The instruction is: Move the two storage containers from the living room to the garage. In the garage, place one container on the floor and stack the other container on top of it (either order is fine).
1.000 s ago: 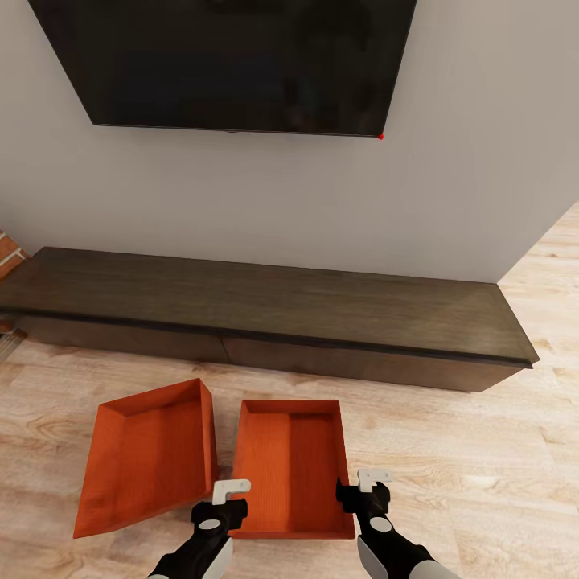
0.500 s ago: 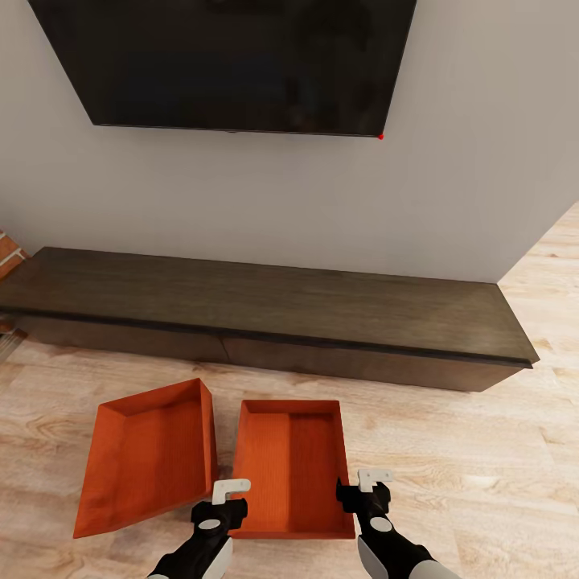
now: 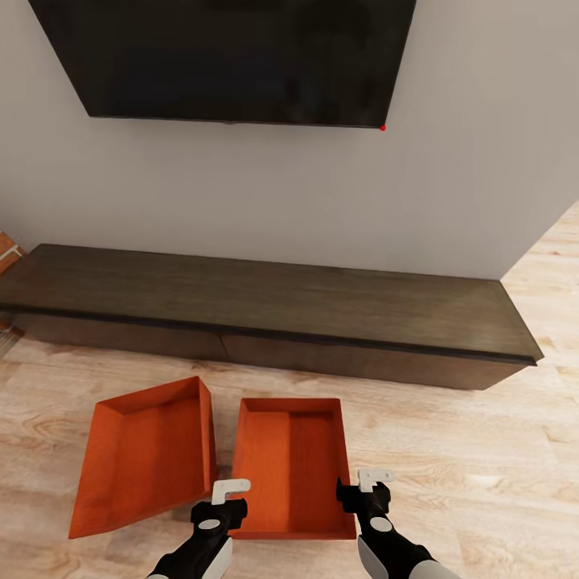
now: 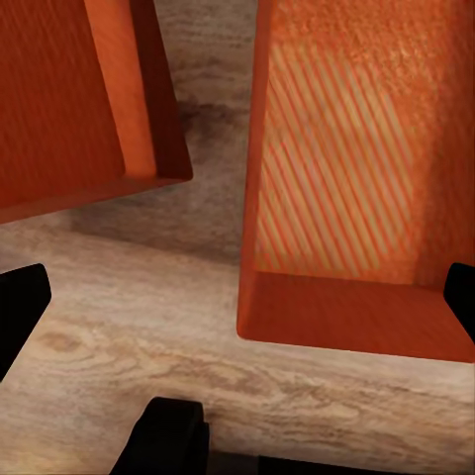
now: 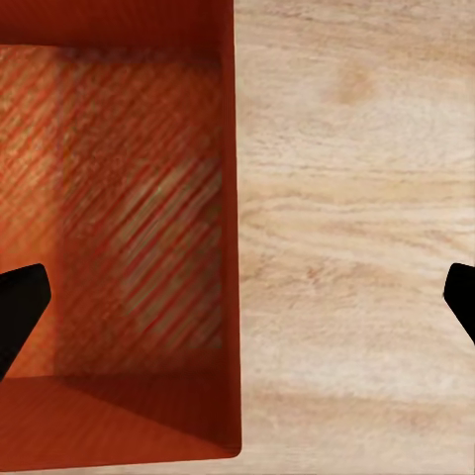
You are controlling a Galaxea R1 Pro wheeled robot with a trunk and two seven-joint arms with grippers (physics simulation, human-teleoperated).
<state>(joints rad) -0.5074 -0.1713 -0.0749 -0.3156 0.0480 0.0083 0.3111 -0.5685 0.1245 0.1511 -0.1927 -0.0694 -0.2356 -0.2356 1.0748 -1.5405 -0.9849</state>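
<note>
Light wood plank flooring (image 3: pixel 474 474) fills the lower half of the head view, with a long low dark-brown desk (image 3: pixel 273 310) set against a pale grey wall (image 3: pixel 322 201) and a black wall screen (image 3: pixel 233 56) across the upper part of the frame. Two orange-red rectangular open-topped storage containers lie on the planks in front of the desk: the left container (image 3: pixel 145 458) at lower left, turned at a slight angle, and the right container (image 3: pixel 291 466) at lower centre, squared to the desk; a narrow strip of floor separates them. At the bottom edge, the left end effector (image 3: pixel 229 492) hangs over the near left corner of the right container, and the right end effector (image 3: pixel 371 485) sits over that container's right wall, with one finger on the container's side and the other above the floor. In each wrist view the dark fingertips (image 4: pixel 20 307) (image 5: pixel 20 312) stand far apart at opposite frame edges, so both end effectors are spread wide, holding nothing.
</note>
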